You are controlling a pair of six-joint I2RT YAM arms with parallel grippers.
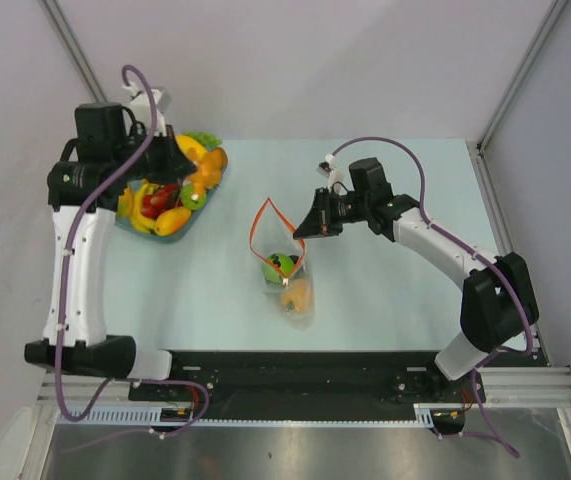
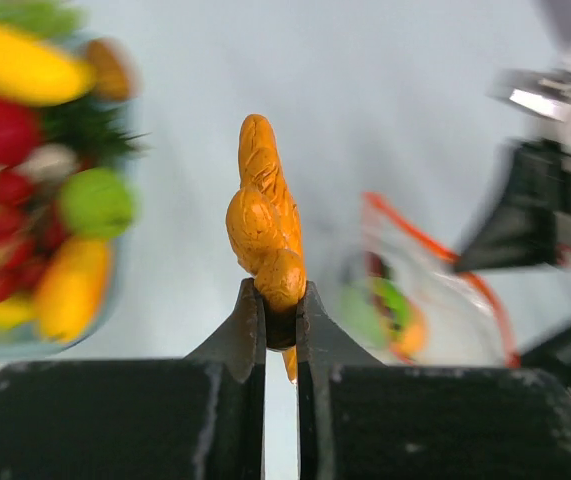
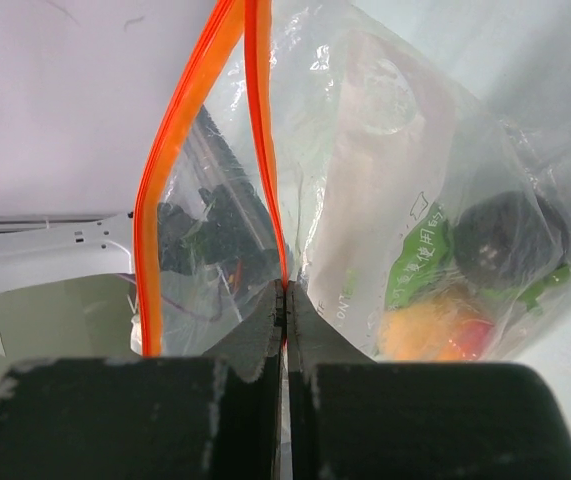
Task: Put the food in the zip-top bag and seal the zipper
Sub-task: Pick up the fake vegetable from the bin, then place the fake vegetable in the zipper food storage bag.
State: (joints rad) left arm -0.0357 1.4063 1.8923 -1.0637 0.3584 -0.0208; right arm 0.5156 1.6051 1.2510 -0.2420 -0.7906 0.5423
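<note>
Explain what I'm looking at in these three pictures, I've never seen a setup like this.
Two robot arms are bolted to a table. One picture looks down from above; the other two come from cameras on each wrist. The left arm's fingers are pinching an orange bumpy toy food lifted near the dish of toy fruit. The right arm's fingers are shut on the orange zipper edge of a clear bag, holding its mouth open. A few toy foods already sit inside.

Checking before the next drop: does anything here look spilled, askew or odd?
Nothing spilled or damaged. The zip-top bag hangs upright, its mouth held open by the right pincer shut on the zipper edge. The left pincer grips an orange food piece only by its lower end.
</note>
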